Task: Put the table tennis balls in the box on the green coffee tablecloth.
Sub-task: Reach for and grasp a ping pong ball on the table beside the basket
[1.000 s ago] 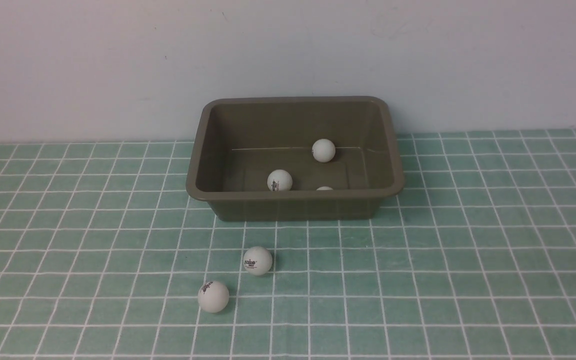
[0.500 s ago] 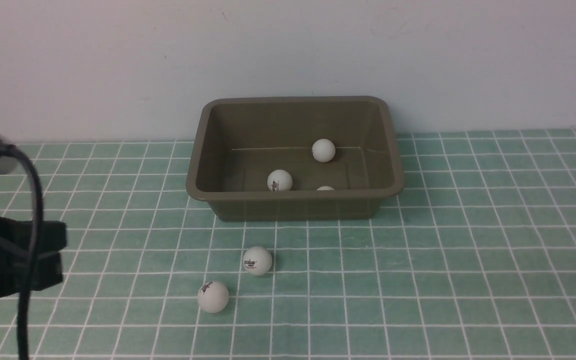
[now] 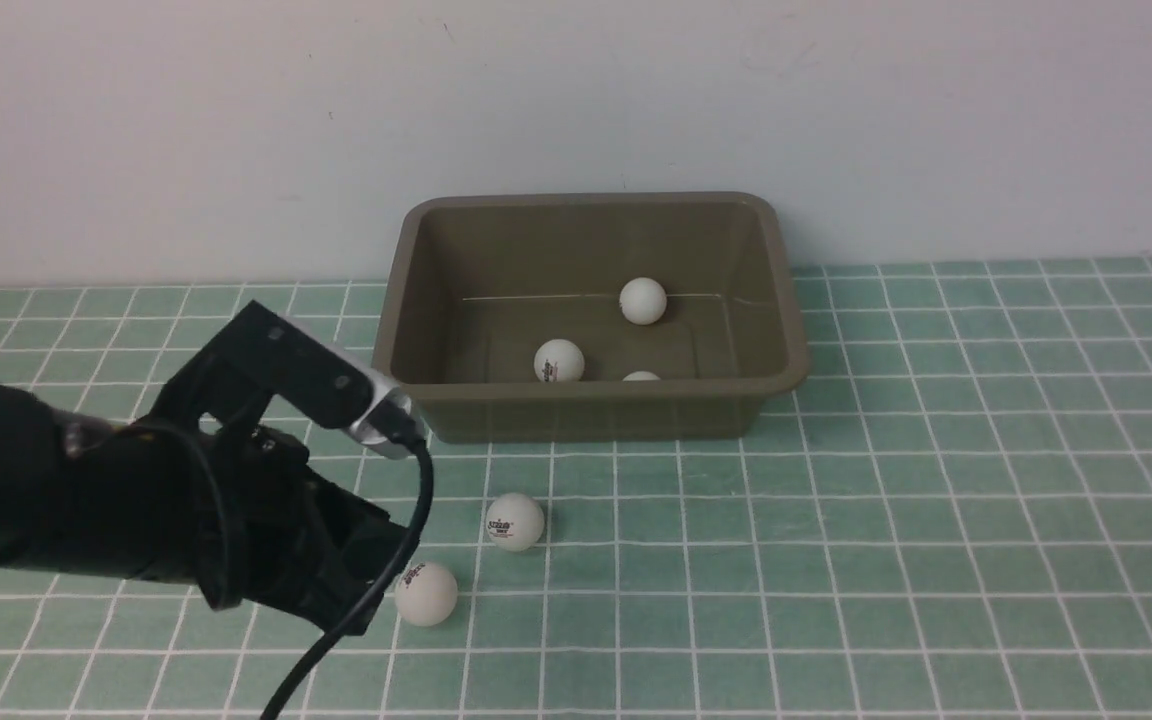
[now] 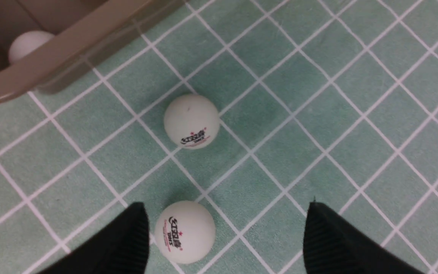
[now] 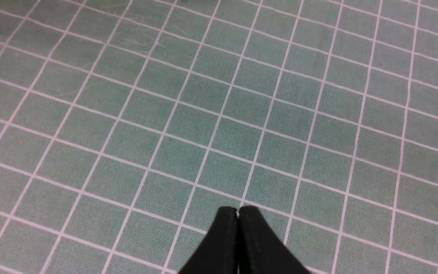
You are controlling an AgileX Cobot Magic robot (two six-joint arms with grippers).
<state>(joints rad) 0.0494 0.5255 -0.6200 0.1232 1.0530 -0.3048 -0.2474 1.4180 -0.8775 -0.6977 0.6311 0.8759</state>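
The left claw [image 4: 226, 207] is spread wide and empty, low over the green tablecloth [image 3: 936, 520] toward its near edge, with 1 ball [image 4: 184, 232] just beside one finger [image 4: 124, 243]. A 2nd ball [image 3: 514, 521] lies just beyond, between it and the box [image 3: 586, 412] at the far edge, which holds 3 balls [image 3: 559, 360]. The right claw [image 5: 238, 211] is pinched closed on nothing, over the cloth.

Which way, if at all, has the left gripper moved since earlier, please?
Yes: the left gripper entered from the left edge, moving right toward the box, to the near ball.
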